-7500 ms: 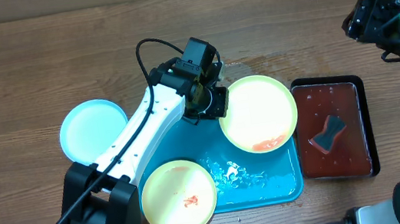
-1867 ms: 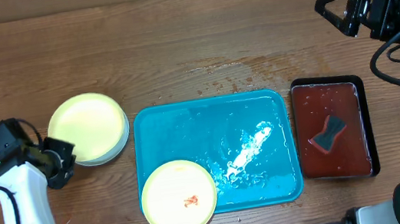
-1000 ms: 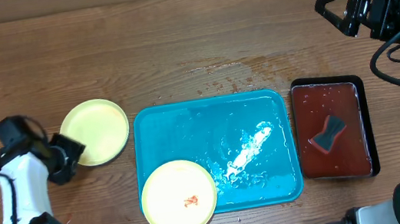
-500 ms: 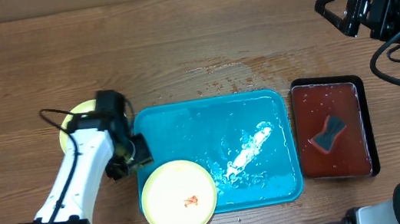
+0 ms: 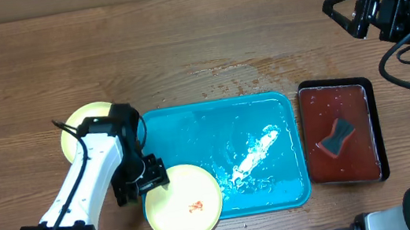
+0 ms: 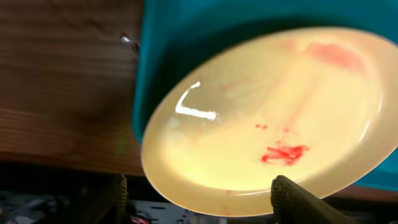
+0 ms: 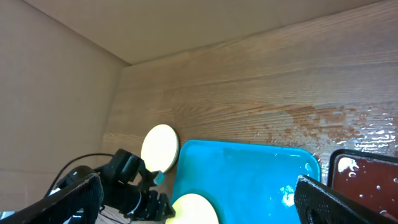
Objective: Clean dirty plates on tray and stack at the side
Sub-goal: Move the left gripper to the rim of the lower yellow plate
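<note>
Two round plates of smooth pale yellow plastic can be seen. The smeared plate (image 5: 185, 203) lies on the near-left corner of the one turquoise tray (image 5: 191, 133), which is wet. The second plate (image 5: 80, 130) lies on a light blue plate beside it. One dark red tray (image 5: 334, 102) holds a dark sponge (image 5: 337, 136). The left gripper (image 5: 144, 183) is spread at the smeared plate's rim and grips nothing. The right gripper (image 5: 343, 9) is wide apart and empty.

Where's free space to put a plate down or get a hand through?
Free: bare table beyond the tray, between the off-tray plate and the right gripper; also the tray's wet far half. Crowded: tray's near-left corner, left gripper at the dirty plate; red tray holds a sponge.
</note>
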Motion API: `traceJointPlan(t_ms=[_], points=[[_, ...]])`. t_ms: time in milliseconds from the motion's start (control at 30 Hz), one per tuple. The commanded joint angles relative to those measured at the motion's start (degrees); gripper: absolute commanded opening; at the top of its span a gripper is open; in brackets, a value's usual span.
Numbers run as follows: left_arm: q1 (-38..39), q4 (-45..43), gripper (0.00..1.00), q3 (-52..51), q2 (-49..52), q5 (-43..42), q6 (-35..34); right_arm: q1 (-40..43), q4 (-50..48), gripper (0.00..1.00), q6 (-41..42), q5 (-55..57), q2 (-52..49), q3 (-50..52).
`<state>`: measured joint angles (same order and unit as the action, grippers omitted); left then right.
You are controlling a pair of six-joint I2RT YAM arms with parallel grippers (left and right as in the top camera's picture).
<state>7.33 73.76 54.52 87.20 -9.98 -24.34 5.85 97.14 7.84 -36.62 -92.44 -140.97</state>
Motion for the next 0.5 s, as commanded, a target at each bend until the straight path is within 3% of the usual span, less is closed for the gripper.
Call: traceJointPlan(t_ms=[0,233,300,467], points=[[0.9,-1.3,0.73,-4.9,1.0,-5.6,-4.3,-0.3,-0.1,1.0,-0.6,0.1,0.0,0.0],[1.0,-5.9,0.65,-12.0,1.0,-6.7,-7.6,-0.3,-0.1,1.0,-0.7,0.1,0.0,0.0],[1.0,-7.1,0.56,-13.2,1.0,-7.1,-8.1,-0.3,-0.1,1.0,-0.7,0.1,0.0,0.0],[1.0,-7.6,0.56,-14.2,1.0,-8.6,-8.3,-0.3,-0.1,1.0,-0.9,0.1,0.0,0.0]])
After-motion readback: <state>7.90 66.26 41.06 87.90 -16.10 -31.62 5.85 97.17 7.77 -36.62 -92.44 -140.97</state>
